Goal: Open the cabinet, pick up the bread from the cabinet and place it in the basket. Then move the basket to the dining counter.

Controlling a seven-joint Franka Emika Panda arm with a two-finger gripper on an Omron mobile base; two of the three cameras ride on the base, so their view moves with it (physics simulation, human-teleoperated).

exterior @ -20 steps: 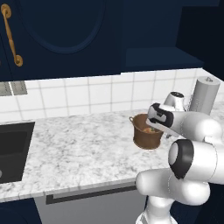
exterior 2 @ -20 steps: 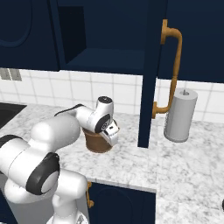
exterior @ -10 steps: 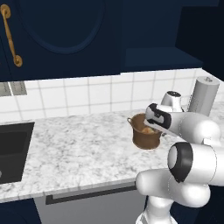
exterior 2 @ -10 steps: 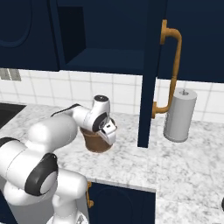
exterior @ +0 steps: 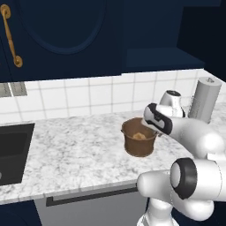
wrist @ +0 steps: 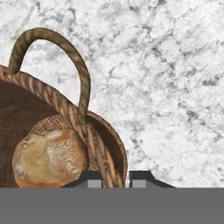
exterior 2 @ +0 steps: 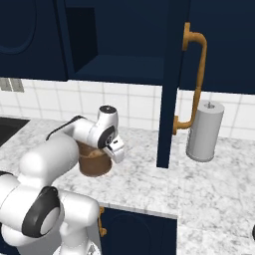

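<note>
One basket (wrist: 52, 113) holding one bread (wrist: 49, 158) by the fingers (wrist: 91, 178), one grey cylinder (exterior 2: 204, 130), one sink (exterior: 11, 152), three brass handles (exterior 2: 191, 79).

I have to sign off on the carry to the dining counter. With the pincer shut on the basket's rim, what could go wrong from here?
1. The pincer grips the basket at one side of the rim, so it may tilt when lifted.
2. The bread lies loose inside and could roll out.
3. The open cabinet door stands close on the right base view; a swing that way might clip it.
</note>
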